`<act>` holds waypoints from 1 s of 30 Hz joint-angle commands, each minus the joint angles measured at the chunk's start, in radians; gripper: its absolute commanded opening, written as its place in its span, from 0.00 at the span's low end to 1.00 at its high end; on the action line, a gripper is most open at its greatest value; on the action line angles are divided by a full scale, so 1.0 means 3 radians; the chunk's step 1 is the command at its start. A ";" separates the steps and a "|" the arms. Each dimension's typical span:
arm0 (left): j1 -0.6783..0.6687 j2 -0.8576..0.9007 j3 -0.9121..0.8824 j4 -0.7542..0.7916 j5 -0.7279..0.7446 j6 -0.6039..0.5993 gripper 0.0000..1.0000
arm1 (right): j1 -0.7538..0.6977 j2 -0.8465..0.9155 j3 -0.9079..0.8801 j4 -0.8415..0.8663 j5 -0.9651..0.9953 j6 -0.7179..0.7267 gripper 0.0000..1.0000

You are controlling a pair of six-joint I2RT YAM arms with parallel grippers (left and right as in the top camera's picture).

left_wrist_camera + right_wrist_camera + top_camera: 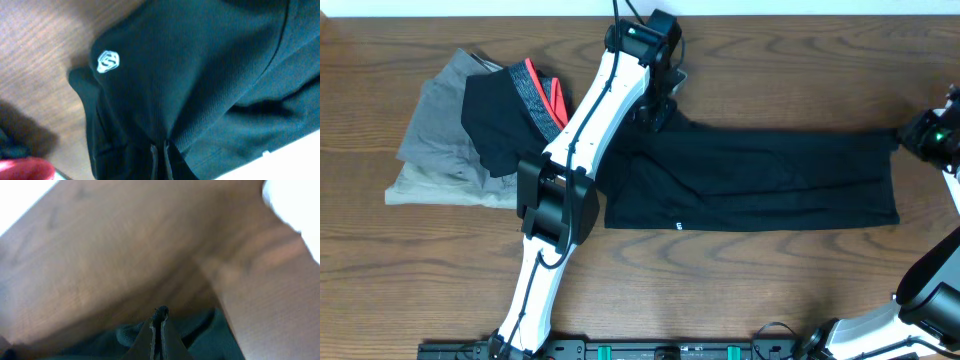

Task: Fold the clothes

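Both grippers pinched on the black trousers, which lie as a long band across the wooden table (770, 290).

From overhead I see the trousers spread flat from mid-table out to the right. A small white mark (679, 224) sits on their near edge. My left gripper (653, 112) is at the far left corner, and in the left wrist view its fingers (152, 161) are clenched with the cloth gathered into folds between them, a white logo (107, 61) just above. My right gripper (922, 135) is at the far right corner. Its fingers (154, 330) are pressed together, with dark cloth bunched on both sides, so they seem to be nipping that corner. To the left of the trousers are grey folded garments (435, 150), and a black garment with a grey-and-red waistband (500, 115) lies on top of them, apart from the trousers.
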 commanded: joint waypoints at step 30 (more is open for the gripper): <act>-0.0075 -0.0066 -0.0235 -0.0793 0.0083 -0.0205 0.25 | -0.0006 -0.0048 0.0009 -0.0430 0.0876 0.0131 0.53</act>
